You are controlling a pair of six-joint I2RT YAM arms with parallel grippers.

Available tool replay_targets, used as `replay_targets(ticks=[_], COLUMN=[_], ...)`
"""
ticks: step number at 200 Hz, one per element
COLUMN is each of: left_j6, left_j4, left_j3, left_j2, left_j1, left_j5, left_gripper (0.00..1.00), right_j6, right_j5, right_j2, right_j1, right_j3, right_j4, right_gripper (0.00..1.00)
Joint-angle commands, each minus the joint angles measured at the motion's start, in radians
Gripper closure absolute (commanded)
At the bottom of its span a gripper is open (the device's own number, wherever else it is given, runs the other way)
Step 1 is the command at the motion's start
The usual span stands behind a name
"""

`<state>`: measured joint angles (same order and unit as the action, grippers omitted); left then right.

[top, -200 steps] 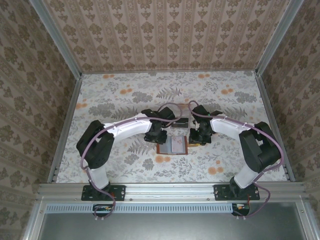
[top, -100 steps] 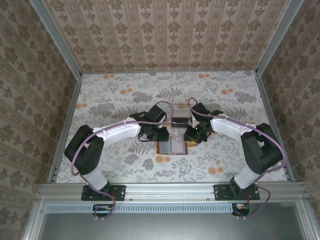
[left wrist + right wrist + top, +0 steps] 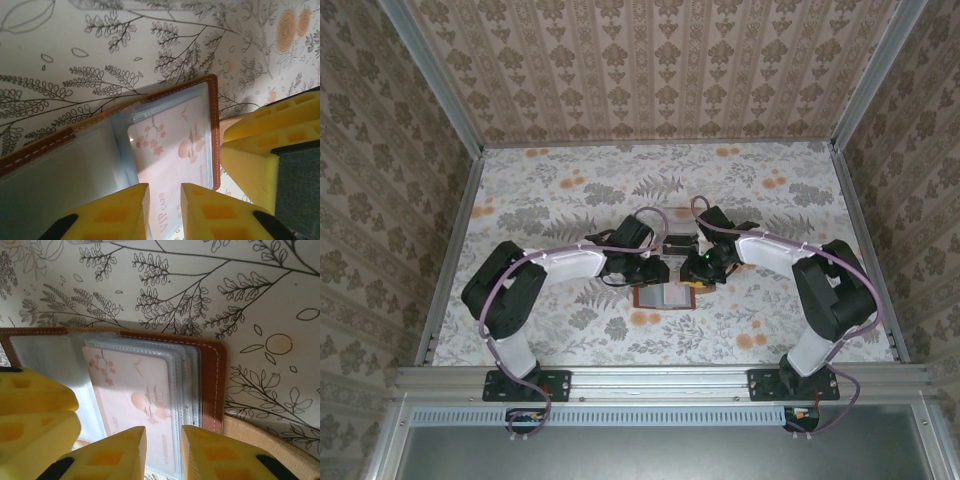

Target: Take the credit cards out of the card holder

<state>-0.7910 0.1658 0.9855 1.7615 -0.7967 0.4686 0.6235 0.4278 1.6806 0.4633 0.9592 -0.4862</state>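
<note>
The brown card holder (image 3: 666, 296) lies open on the floral table, its clear sleeves facing up. A pale pink credit card (image 3: 170, 150) printed with blossoms sits inside the top sleeve, and several empty-looking sleeve edges are stacked beside the card (image 3: 135, 390). My left gripper (image 3: 165, 202) stands over the card's near end with its jaws a narrow gap apart and nothing pinched. My right gripper (image 3: 163, 447) hovers the same way on the holder's (image 3: 214, 375) other side, narrowly open. From above, both grippers (image 3: 655, 272) (image 3: 698, 270) meet at the holder's far edge.
A small dark object (image 3: 677, 243) lies just behind the holder between the two wrists. A tan strap tab (image 3: 272, 440) sticks out from the holder's edge. Metal rails (image 3: 450, 260) and patterned walls border the table.
My left arm has swung lower and its gripper has moved right, onto the holder's far left part. My right gripper has edged left toward it. The holder has stayed put.
</note>
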Motion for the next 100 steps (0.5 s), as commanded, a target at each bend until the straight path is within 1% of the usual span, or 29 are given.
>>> replay_targets(ticks=[1,64,100], left_j6=[-0.025,-0.034,-0.035], left_j4=[-0.036,-0.058,-0.052], left_j3=[-0.013,-0.02,-0.022], left_j2=[0.015,0.044,0.05], left_j1=[0.005,0.008,0.01], left_j5=[0.034,0.056,0.05], left_gripper=[0.76,0.75,0.75], right_j6=[0.011,0.012,0.013], right_j5=[0.023,0.023,0.028], right_j2=[0.02,0.027,0.032], right_j1=[0.008,0.009,0.013], right_j3=[0.003,0.008,0.009], right_j4=[0.012,0.014,0.018], right_gripper=[0.74,0.74,0.74])
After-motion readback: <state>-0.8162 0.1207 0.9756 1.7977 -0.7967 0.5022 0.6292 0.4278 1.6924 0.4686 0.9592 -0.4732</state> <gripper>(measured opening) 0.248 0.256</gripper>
